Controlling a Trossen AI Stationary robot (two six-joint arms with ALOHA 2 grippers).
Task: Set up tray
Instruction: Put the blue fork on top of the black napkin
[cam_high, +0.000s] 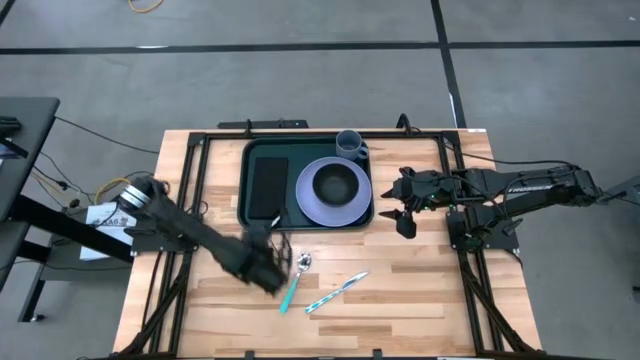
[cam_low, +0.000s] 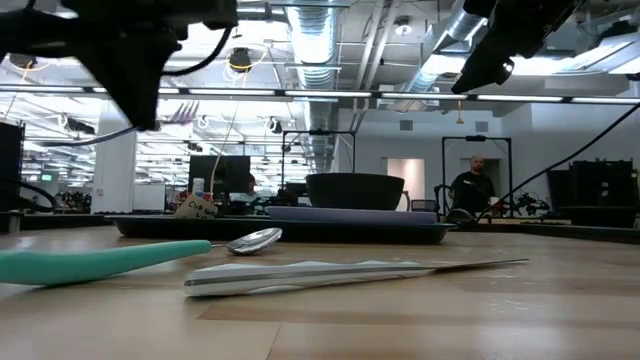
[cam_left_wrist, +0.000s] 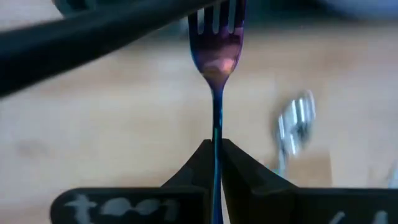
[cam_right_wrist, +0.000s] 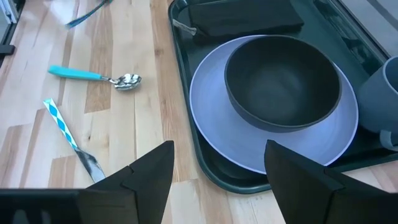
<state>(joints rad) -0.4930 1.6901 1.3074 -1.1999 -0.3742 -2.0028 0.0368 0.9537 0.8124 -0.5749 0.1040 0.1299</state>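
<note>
My left gripper (cam_high: 268, 262) (cam_left_wrist: 216, 144) hovers above the wood just in front of the dark green tray's (cam_high: 244, 205) near rim, shut on a fork (cam_left_wrist: 216, 68). Its tines (cam_left_wrist: 216, 22) reach that rim. The tray carries a black napkin (cam_high: 268, 187), a lavender plate (cam_high: 310, 205) with a dark bowl (cam_high: 336, 184) on it, and a blue-grey cup (cam_high: 350, 143) at its far right corner. My right gripper (cam_high: 405, 212) (cam_right_wrist: 217, 168) is open, up off the table at the tray's right side. My left gripper pinches the fork's thin handle (cam_left_wrist: 216, 134) between its two fingers, at the handle's rear part. The fork sticks straight out ahead of the fingertips, in line with them, tines away from the gripper. It is lifted clear of the table.
A spoon with a teal handle (cam_high: 293, 283) (cam_right_wrist: 93, 75) and a knife with a blue-and-white patterned handle (cam_high: 335, 292) (cam_right_wrist: 65, 130) lie on the bare wood in front of the tray. Black frame rails run along the table's left and right sides. A person stands far back in the room (cam_low: 472, 185).
</note>
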